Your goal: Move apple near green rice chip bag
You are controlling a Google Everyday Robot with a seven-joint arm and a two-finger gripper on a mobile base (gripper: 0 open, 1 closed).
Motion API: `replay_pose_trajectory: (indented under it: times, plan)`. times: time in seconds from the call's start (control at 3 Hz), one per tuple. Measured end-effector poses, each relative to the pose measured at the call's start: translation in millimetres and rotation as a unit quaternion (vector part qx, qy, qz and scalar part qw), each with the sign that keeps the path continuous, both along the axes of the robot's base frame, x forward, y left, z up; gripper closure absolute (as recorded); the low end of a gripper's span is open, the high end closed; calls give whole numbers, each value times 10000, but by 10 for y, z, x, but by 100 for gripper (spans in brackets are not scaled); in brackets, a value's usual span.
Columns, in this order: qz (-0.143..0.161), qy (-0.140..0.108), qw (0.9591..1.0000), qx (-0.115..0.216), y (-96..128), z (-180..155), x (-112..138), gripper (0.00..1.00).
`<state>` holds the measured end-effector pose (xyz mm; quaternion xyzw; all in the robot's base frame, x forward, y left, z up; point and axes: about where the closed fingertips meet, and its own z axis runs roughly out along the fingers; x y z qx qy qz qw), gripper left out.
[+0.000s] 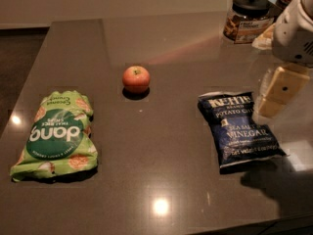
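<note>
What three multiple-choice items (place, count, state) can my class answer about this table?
1. Where is the tool? A over the apple; B at the right, beside the blue bag; C over the green bag.
2. How many bags lie on the table? A one; B three; C two.
3. The apple is: A resting free; B gripped; C bagged.
Answers: B, it hangs by the blue bag's right edge; C, one green, one blue; A, nothing touches it but the table.
</note>
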<state>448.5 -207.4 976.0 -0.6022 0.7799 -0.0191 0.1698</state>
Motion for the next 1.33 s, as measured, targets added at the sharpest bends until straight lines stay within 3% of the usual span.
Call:
replay_pose_trajectory:
  times: [0.33, 0.67, 1.0, 1.33]
  plan:
    - [43, -20, 9991, 429, 181, -13, 257, 0]
    - [77, -110, 9949, 998, 559, 22, 713, 0]
    - [152, -129, 9921, 1241, 920, 30, 1021, 0]
    - [298, 140, 9910, 1298, 1385, -225, 1257, 0]
